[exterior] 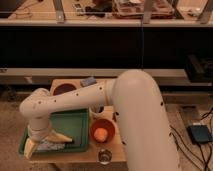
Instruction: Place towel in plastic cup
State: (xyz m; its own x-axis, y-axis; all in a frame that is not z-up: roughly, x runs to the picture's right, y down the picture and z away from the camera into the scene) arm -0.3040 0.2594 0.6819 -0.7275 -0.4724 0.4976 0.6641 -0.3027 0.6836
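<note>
A pale crumpled towel [51, 147] lies in the front left part of a green tray [75, 125] on the small wooden table. My gripper [46, 143] hangs down from the white arm over the tray's front left. Its two yellowish fingers [62, 136] are spread apart, still well above the towel. A clear plastic cup [104, 156] stands at the table's front edge, to the right of the tray and away from the gripper.
An orange bowl [101, 131] holding an orange ball stands just right of the tray. A dark round plate [64, 90] and a small blue object [88, 80] are at the table's back. My thick white arm [135, 115] covers the table's right side. A black box [199, 134] lies on the floor.
</note>
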